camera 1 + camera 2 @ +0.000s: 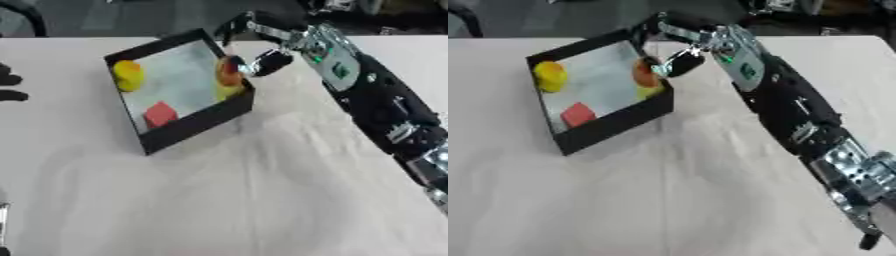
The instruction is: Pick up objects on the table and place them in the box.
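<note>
The right hand reaches in from the upper right, at the box's right wall, fingers curled around an orange ball; the box sits upper left on the worktop, holding two yellow pieces and a red block; dark fingers, probably of the left hand, show at the left edge, state unclear.

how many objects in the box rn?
4 in the black box: yellow object at the far-left corner, red block near the front wall, orange ball and yellow block against the right wall by the right hand. That wall may hide more.
</note>
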Robot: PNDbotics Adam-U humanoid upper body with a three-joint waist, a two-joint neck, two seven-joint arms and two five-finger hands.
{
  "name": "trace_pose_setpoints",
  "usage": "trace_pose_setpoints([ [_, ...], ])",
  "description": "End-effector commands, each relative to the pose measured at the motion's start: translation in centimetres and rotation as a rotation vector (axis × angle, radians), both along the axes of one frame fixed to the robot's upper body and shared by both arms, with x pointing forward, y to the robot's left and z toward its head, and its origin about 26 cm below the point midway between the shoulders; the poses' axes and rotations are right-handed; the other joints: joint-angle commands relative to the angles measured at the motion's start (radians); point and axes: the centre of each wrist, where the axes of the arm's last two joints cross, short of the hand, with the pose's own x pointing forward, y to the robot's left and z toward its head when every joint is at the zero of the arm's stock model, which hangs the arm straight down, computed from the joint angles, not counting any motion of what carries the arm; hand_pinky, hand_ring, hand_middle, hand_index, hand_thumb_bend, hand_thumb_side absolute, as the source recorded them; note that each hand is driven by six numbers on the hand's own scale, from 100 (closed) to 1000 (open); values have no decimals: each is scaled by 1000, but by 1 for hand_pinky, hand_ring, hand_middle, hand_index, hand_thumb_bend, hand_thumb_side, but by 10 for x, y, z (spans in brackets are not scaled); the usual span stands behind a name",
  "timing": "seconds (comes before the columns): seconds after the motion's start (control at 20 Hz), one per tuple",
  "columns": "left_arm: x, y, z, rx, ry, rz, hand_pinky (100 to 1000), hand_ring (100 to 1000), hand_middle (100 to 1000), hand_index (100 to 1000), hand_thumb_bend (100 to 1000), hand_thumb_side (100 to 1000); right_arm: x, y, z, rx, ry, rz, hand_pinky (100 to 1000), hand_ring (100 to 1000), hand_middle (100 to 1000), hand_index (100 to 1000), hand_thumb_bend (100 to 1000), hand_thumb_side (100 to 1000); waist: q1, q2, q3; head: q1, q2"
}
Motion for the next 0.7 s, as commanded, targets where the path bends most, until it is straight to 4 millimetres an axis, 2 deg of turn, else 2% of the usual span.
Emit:
trace_pose_setpoints([
  [0.05,-1,-3,11,-3,-39,-18,544,617,590,659,100,894,1,0,13,-5,-104,-44,856,849,781,989,100,314,-13,-17,3,-4,-2],
  [0.65,-1,-2,11,-3,-39,-12,544,616,589,660,100,894,-1,0,10,19,-160,-75,849,840,773,983,100,235,-14,-19,-2,3,-2],
  [0.7,-1,-2,11,-3,-39,-10,544,616,589,660,100,894,-2,0,10,22,-160,-76,849,840,773,983,100,254,-13,-19,-3,4,-2],
])
